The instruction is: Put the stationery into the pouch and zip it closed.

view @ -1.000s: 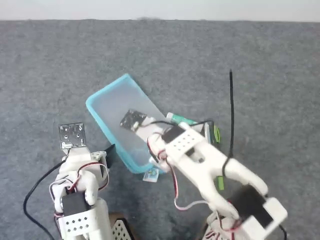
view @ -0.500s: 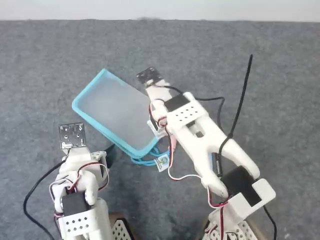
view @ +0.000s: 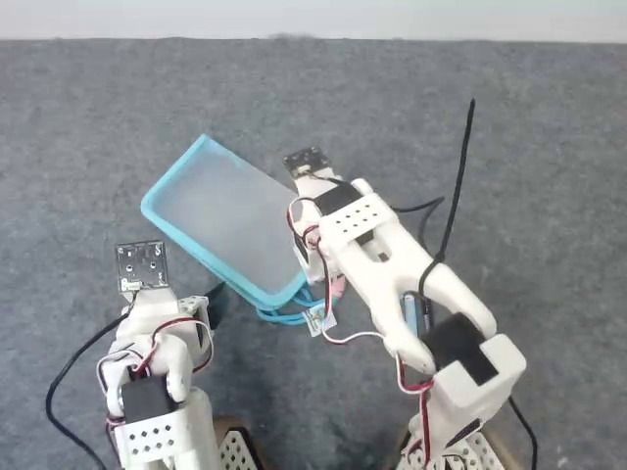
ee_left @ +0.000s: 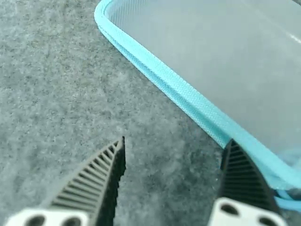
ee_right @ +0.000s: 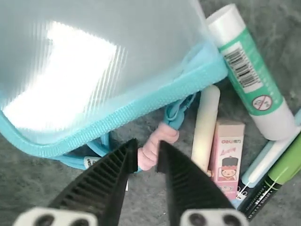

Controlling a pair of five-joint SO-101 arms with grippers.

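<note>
Right tool (ee_right: 146, 145) opens over the pink zip pull (ee_right: 162, 136) at the pouch (ee_right: 94, 70) corner.

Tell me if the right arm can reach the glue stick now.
Probably yes: the glue stick lies uncovered beside the pouch, close to the right pincer, and that pincer is opening over the pink zipper pull and holds nothing.

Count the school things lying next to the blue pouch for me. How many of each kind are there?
Glue stick: 1
Pale yellow stick: 1
Pink box: 1
Pens: 2, a pale blue pen and a green pen
Total: 5
</note>
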